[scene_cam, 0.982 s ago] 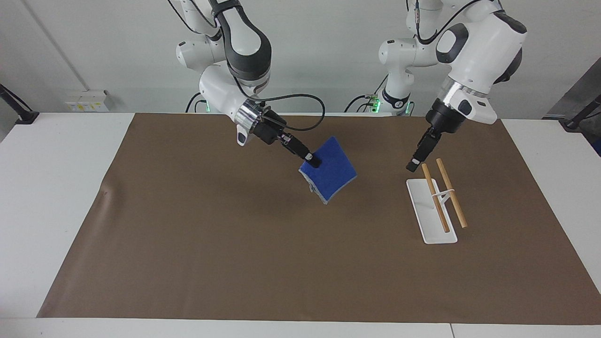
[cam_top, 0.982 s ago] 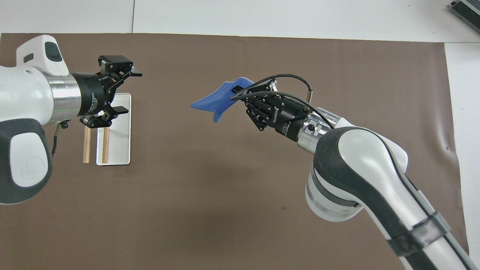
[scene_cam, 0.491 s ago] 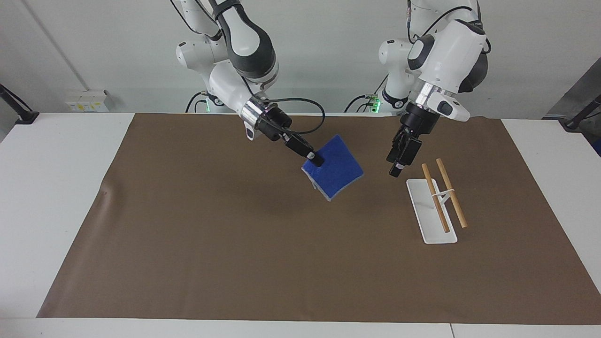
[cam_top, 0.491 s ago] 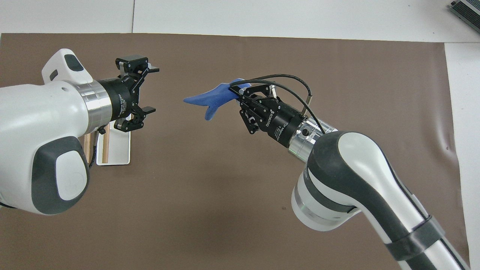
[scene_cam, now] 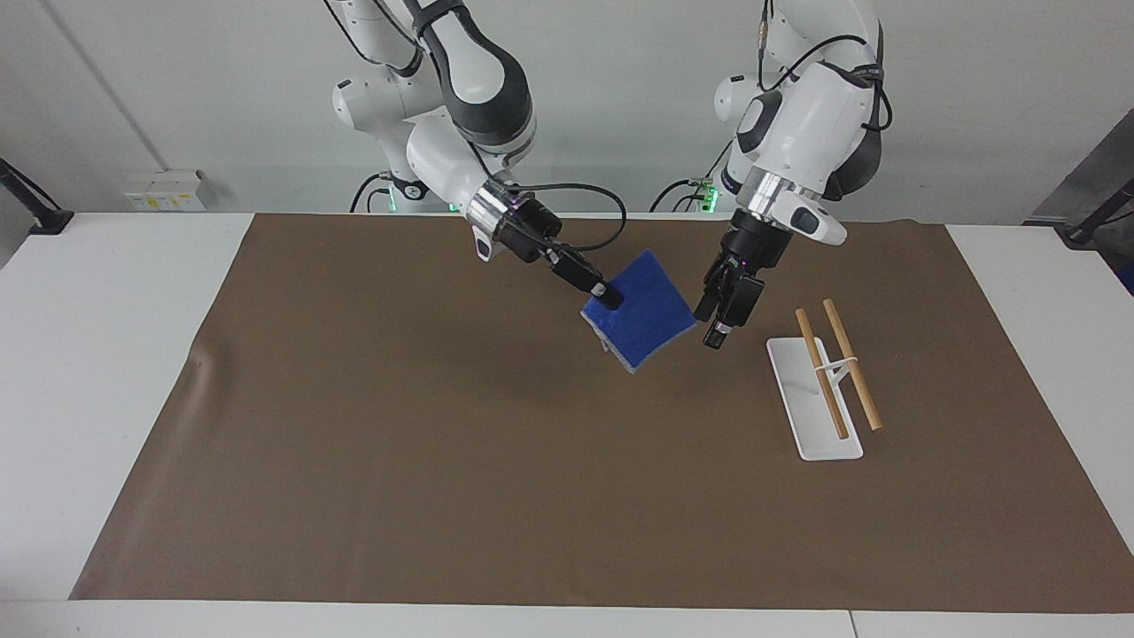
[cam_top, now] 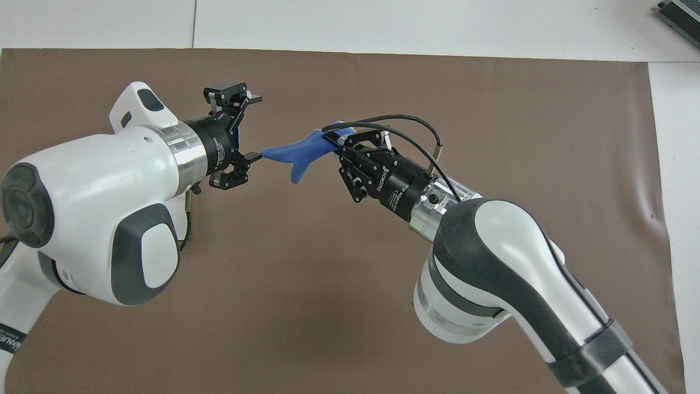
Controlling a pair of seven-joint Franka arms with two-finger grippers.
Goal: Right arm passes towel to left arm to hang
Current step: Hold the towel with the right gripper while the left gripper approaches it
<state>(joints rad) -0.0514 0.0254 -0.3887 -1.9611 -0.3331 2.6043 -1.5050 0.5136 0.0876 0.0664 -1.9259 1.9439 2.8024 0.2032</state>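
Two hands meet above the middle of the brown mat that covers the desk. The right hand pinches the blue towel at one corner, so the folded cloth hangs up in the air, tilted, with its free corner pointing toward the left arm's end of the desk. The left hand hovers just beside that free corner with its fingers spread wide; in the overhead view the lower finger sits right at the tip of the towel, though I cannot tell whether it touches yet.

The hand-over looks about to begin, and the hanging has not started. The towel rack, a white base carrying two wooden rods, stands on the mat toward the left arm's end, with nothing on it.

Several things could go wrong from here:
- The towel's free corner is thin and floppy, so the left fingers could close on only the edging, or on air, if the cloth sags away.
- If the right hand lets go before the left has a firm grip, the towel would drop onto the mat.
- A grab too close to the right hand risks the fingers knocking together.
- A grip on one corner only would leave the cloth bunched, making it awkward to drape over a rod.
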